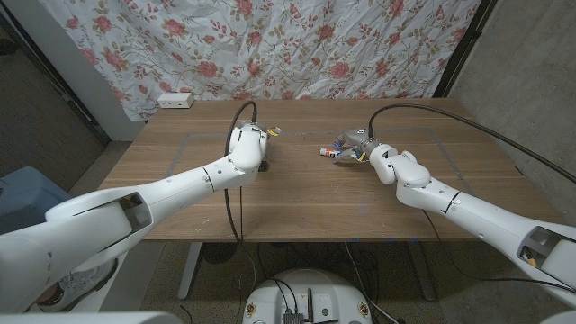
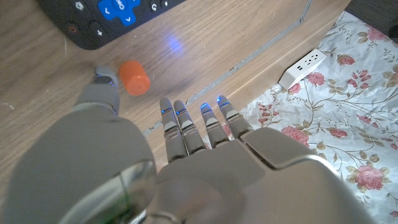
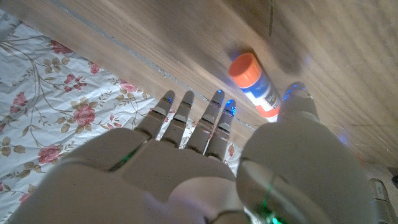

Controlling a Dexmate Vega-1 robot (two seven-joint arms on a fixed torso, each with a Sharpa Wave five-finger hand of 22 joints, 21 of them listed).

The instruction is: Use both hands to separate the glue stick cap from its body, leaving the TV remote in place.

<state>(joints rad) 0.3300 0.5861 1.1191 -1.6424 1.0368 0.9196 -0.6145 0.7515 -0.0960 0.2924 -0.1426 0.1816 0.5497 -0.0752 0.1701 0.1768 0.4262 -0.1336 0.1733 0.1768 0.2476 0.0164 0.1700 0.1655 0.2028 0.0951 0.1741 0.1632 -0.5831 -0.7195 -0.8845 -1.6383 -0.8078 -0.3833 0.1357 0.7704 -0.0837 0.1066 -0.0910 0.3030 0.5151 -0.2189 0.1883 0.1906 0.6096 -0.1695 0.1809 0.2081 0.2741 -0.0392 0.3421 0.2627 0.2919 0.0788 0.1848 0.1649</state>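
The orange cap [image 2: 134, 76] lies alone on the wood, just beyond the thumb of my left hand [image 2: 186, 162], whose fingers reach out straight and hold nothing. The dark TV remote [image 2: 112, 15], with blue buttons, lies just past the cap. The glue stick body [image 3: 256, 84], white and blue with an orange end, lies on the table by the thumb of my right hand [image 3: 205, 162]. That hand's fingers are spread and off the stick. In the head view the body [image 1: 326, 153] lies just left of my right hand [image 1: 364, 151], and my left hand [image 1: 247, 144] is mid-table.
A white power strip [image 1: 175, 101] sits at the table's far left edge, in front of the floral cloth [image 1: 297, 45]. Black cables run from both wrists across the wooden table [image 1: 297, 193]. A grey wall stands to the right.
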